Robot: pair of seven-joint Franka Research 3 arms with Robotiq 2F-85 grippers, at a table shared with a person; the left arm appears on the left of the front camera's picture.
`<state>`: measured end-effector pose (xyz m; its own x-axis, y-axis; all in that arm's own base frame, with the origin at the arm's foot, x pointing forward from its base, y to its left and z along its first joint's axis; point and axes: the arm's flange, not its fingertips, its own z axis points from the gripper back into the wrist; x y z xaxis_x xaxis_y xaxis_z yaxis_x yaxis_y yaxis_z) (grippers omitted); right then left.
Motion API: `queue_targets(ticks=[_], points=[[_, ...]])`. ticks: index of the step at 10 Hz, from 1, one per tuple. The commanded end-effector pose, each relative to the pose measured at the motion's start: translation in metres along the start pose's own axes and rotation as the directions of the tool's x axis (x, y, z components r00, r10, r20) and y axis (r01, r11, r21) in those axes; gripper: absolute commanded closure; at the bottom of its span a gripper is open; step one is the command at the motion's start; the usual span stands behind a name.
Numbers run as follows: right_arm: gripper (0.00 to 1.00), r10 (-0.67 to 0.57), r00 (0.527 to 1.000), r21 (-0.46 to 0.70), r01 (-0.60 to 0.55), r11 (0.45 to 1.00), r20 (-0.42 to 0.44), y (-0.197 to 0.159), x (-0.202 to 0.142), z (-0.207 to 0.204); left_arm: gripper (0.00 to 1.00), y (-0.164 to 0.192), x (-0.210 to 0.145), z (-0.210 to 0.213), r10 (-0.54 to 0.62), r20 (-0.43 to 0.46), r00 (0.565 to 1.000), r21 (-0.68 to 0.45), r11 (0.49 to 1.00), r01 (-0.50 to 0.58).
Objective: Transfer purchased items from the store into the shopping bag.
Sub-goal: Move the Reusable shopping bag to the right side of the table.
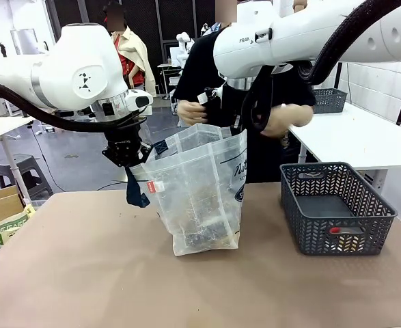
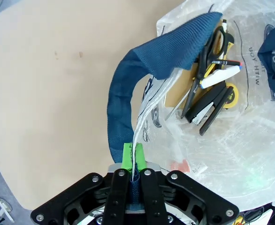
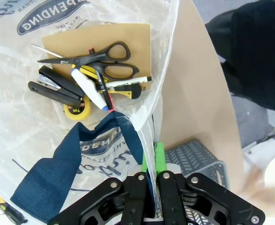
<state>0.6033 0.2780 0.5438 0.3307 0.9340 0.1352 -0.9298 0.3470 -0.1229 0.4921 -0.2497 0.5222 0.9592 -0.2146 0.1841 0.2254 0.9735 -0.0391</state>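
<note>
The shopping bag [image 1: 203,195] stands open mid-table, held between both arms. My left gripper [image 1: 130,156] is shut on its left rim and navy handle [image 2: 128,98]; the green pads [image 2: 127,154] pinch the plastic. My right gripper [image 3: 153,161] is shut on the bag's right rim. Inside the bag lie black scissors [image 3: 100,58], a black stapler [image 3: 55,89], a yellow tape roll [image 3: 77,110], a white marker [image 2: 219,75] and a flat brown pack [image 3: 123,37]. The store, a grey lattice basket [image 1: 364,198], sits to the right with a small red piece [image 1: 343,230] in it.
A person in black stands behind the bag, one hand [image 1: 190,109] beside a small dark item with a white cap, the other hand [image 1: 289,119] near my right arm. Bare brown table [image 1: 84,273] spreads to the left and front. Another grey basket [image 1: 328,100] sits on a far table.
</note>
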Motion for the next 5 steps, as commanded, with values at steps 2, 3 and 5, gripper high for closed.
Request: queue_targets(ticks=[2,3,5], points=[[1.0,-0.006,1.0,-0.003,0.006,1.0,0.001,-0.0005,-0.0011,0.0012,1.0,0.0007,-0.0003,0.0018,0.01,0.001,1.0,-0.005,1.0,-0.009],[1.0,-0.006,1.0,-0.003,0.006,1.0,0.001,-0.0005,-0.0011,0.0012,1.0,0.0007,-0.0003,0.0018,0.01,0.001,1.0,-0.005,1.0,-0.009],[1.0,-0.006,1.0,-0.003,0.006,1.0,0.001,-0.0005,-0.0011,0.0012,1.0,0.0007,-0.0003,0.0018,0.01,0.001,1.0,-0.005,1.0,-0.009]])
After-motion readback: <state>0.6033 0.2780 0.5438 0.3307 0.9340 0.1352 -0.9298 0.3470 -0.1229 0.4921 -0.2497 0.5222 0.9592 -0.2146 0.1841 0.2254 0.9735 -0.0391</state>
